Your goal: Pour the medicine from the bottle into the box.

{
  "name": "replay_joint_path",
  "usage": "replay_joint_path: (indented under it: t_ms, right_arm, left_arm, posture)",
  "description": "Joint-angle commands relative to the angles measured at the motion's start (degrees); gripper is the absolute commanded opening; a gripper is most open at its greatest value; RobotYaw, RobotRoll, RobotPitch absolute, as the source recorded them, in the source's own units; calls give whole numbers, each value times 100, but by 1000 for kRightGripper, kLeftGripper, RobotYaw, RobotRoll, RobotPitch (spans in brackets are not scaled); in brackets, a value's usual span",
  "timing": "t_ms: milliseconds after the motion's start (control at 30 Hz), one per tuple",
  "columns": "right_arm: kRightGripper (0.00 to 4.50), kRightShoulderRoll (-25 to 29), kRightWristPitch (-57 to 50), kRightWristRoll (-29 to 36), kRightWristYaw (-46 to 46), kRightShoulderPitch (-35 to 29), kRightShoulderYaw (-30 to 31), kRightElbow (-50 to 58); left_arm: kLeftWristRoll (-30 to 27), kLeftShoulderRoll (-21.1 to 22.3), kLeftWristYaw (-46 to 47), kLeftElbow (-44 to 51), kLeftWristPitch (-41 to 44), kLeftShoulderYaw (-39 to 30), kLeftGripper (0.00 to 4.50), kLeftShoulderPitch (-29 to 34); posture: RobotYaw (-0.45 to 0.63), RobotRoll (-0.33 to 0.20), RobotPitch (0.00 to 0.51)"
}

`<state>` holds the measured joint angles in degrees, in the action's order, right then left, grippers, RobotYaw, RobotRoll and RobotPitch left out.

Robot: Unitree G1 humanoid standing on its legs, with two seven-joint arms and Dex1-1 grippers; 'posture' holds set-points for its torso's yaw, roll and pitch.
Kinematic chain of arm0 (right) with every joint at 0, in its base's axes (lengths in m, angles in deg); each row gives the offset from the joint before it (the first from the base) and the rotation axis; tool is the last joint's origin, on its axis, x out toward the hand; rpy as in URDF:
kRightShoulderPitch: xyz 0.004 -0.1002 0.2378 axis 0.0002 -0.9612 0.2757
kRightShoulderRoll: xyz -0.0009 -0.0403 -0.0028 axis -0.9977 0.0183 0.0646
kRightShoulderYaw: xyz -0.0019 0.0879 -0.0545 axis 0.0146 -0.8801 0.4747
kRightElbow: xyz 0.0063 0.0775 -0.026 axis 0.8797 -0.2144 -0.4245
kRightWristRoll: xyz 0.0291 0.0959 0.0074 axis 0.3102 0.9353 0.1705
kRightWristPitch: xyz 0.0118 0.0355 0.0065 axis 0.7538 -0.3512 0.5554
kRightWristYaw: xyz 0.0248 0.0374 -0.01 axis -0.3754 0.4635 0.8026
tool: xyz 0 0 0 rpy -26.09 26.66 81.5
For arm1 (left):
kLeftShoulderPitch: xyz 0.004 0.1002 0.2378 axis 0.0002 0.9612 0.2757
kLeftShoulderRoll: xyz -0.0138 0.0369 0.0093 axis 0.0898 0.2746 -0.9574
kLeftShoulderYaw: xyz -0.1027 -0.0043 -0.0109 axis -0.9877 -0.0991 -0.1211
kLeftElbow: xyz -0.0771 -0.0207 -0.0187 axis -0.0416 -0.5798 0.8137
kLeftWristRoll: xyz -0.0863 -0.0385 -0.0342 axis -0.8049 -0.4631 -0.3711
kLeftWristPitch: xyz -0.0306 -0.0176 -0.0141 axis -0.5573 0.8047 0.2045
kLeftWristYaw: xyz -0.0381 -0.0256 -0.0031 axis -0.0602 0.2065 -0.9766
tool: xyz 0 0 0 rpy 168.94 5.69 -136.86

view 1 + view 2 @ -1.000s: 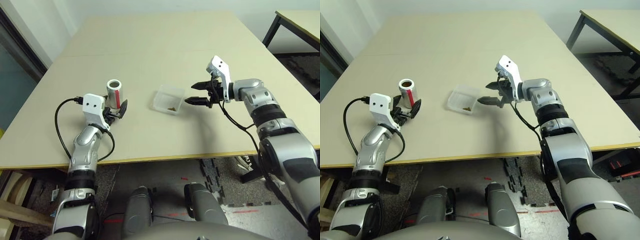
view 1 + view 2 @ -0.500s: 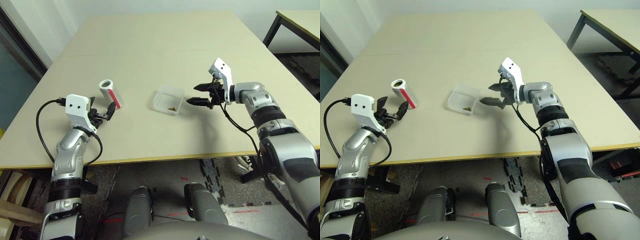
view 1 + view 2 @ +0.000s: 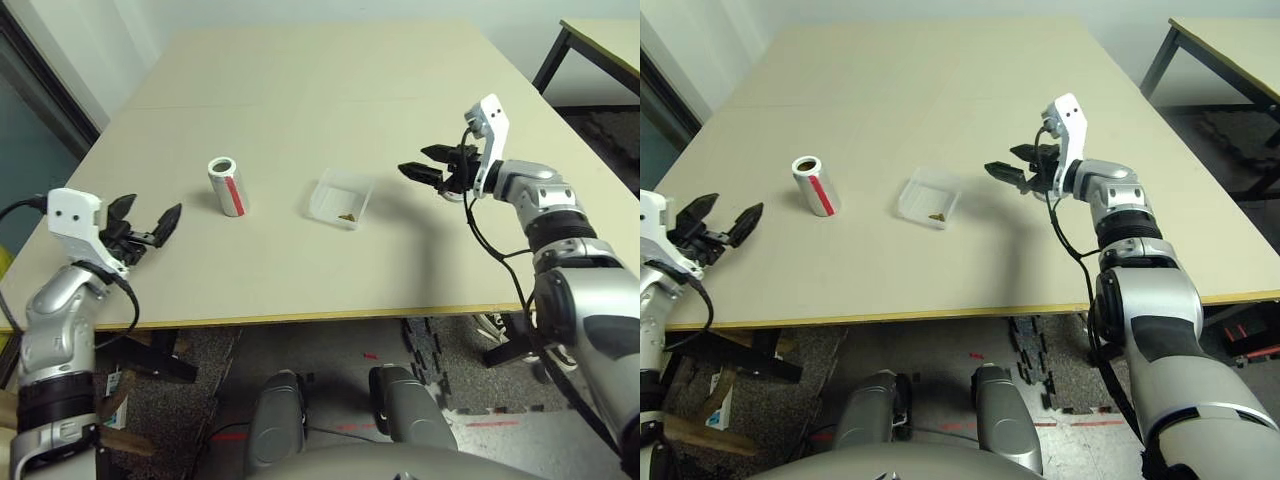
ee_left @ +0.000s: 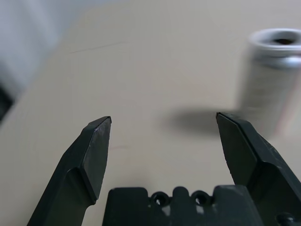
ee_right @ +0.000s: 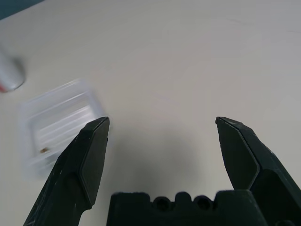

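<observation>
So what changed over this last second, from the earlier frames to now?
The left gripper moved away from the bottle, which stands upright on the table, and pulled back to the left table edge, jaws open. The right gripper, open throughout, drew away from the box to the right. The box stayed where it was, with the medicine inside.

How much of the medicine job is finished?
It looks nearly finished. A few brown medicine pellets lie in the box. The bottle stands upright on the table, held by nothing. The left tool and right tool are both open and apart from everything. Nothing obvious remains.
</observation>
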<state>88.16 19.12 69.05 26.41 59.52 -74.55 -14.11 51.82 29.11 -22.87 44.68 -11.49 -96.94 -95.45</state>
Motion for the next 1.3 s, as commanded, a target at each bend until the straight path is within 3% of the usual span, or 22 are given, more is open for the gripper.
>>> replay_joint_path:
  t_ms: [33,400,767,1300]
  right_arm:
    - [4500,93,102,115,-377,-134,-215,-56]
    - [4500,486,625,291,-1678,-530,-815,-3]
    - [4500,669,1009,255,-2183,-770,-941,-78]
    - [4500,658,1046,271,-2235,-873,-927,-86]
  left_arm:
    - [178,192,154,-679,-221,-65,4472,-404]
    - [515,334,110,-2212,-870,203,4472,-1546]
    - [575,356,124,-2883,-1159,292,4472,-1879]
    - [574,424,201,-3258,-1274,247,4472,-2080]
  posture:
    - [-106,0,99]
    - [-152,0,93]
    - [-164,0,90]
    - [-149,0,94]
